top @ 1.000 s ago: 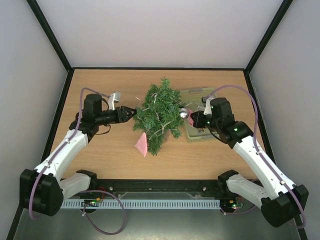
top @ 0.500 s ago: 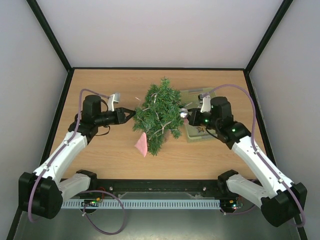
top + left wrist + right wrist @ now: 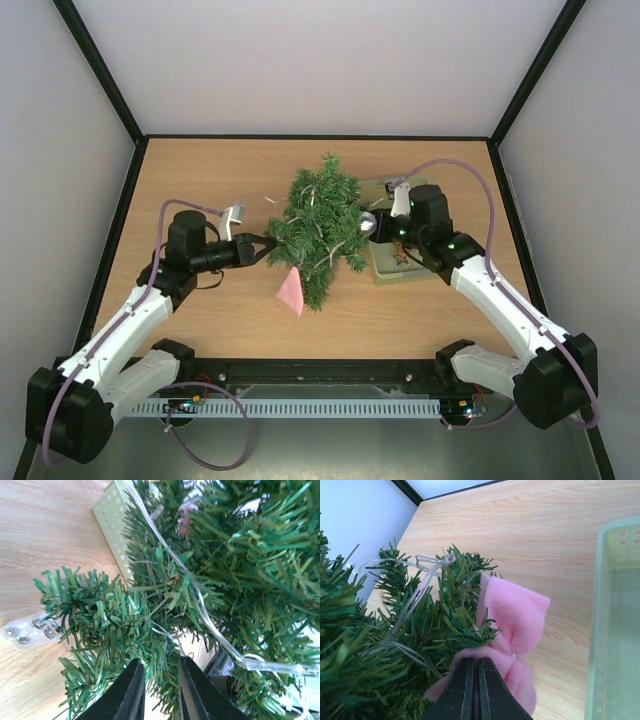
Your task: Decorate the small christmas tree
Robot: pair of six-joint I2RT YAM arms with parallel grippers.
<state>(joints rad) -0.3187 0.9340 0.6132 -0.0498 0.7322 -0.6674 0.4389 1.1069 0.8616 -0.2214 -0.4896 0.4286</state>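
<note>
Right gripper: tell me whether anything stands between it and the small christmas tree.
Nothing visible does. The right gripper is shut on a pink bow whose edge lies in among the needles of the small christmas tree. The pale green basket lies off to one side, not between them.

The light wooden table (image 3: pixel 200 330) carries the small christmas tree (image 3: pixel 322 225) near its middle. A pale green basket (image 3: pixel 392 272) sits just beside the tree at 3 o'clock. A pink felt piece (image 3: pixel 290 291) touches the tree at 7 o'clock.
</note>
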